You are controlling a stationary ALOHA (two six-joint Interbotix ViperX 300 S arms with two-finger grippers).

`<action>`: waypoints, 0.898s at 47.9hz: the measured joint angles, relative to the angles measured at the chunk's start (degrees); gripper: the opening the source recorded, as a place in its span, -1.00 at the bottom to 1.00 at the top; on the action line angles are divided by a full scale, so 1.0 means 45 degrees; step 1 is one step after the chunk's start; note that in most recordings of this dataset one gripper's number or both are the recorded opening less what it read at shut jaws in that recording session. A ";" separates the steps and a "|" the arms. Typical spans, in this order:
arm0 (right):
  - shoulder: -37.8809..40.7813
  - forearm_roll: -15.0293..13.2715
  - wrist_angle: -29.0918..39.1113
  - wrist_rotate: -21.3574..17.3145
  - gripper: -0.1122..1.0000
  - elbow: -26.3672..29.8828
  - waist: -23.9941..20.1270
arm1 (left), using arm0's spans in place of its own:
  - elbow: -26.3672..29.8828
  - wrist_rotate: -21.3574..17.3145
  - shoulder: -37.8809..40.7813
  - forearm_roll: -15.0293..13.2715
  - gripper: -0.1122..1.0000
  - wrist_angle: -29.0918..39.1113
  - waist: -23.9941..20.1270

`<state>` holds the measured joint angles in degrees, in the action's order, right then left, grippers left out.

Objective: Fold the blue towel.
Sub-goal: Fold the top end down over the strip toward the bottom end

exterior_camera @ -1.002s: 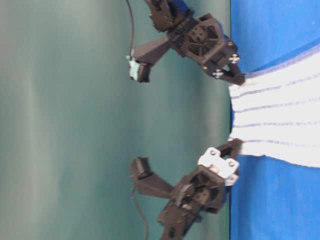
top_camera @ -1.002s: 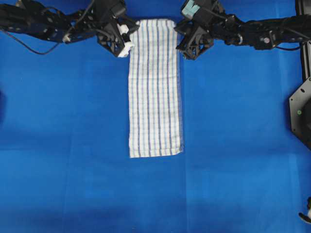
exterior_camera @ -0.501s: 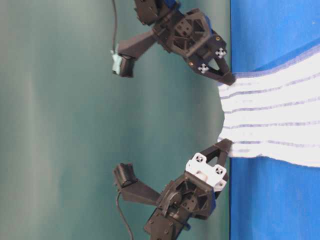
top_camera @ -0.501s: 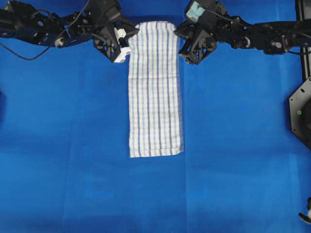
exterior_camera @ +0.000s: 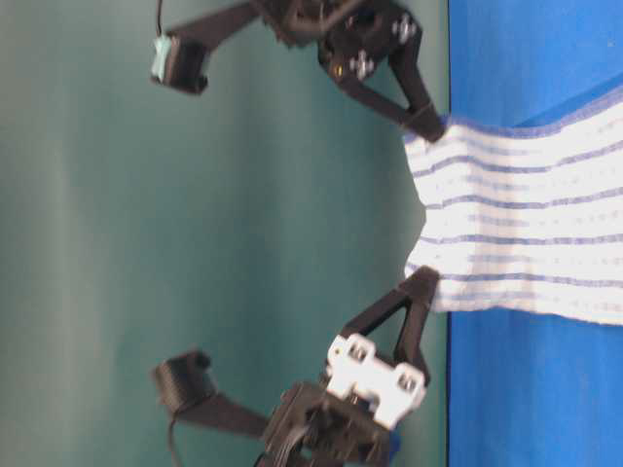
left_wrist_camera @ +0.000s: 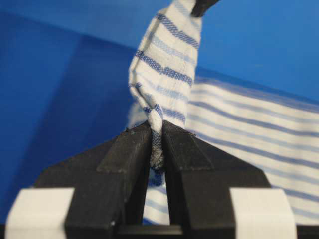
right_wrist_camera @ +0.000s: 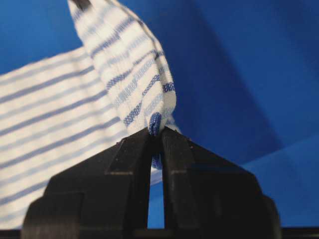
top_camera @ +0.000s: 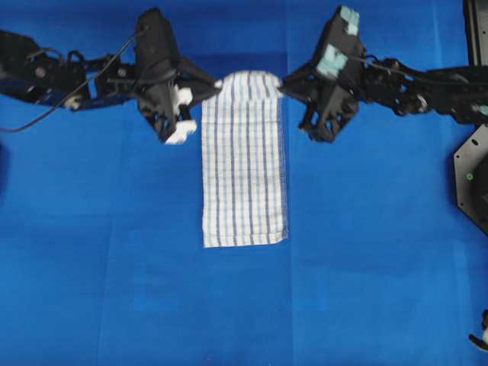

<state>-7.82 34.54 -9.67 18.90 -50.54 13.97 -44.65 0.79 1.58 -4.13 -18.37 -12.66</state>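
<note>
The blue towel [top_camera: 244,160] is a long white strip with thin blue stripes, lying lengthwise on the blue table covering. Its far end is lifted and curls over. My left gripper [top_camera: 216,85] is shut on the towel's far left corner, and the pinched cloth shows between its jaws in the left wrist view [left_wrist_camera: 157,144]. My right gripper [top_camera: 284,82] is shut on the far right corner, seen in the right wrist view [right_wrist_camera: 155,127]. In the table-level view both grippers [exterior_camera: 421,282] [exterior_camera: 428,125] hold the towel's end [exterior_camera: 516,229] up off the table.
The plain blue covering [top_camera: 114,252] spreads over the whole table. A black mount [top_camera: 473,175] stands at the right edge. Both black arms reach in from the far left and far right.
Both grippers have risen and come toward the near side with the towel's far end, which now lifts off the table and curls over.
</note>
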 measured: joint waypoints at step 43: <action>-0.0117 0.1934 -0.0117 0.0000 -0.67 -0.0488 -0.4219 | -0.0488 0.1504 0.0762 -0.0117 -0.70 -0.1699 0.4668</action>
<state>-8.35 43.24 -10.20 18.90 -52.73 -5.01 -46.85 7.56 5.01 -4.66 -26.02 8.35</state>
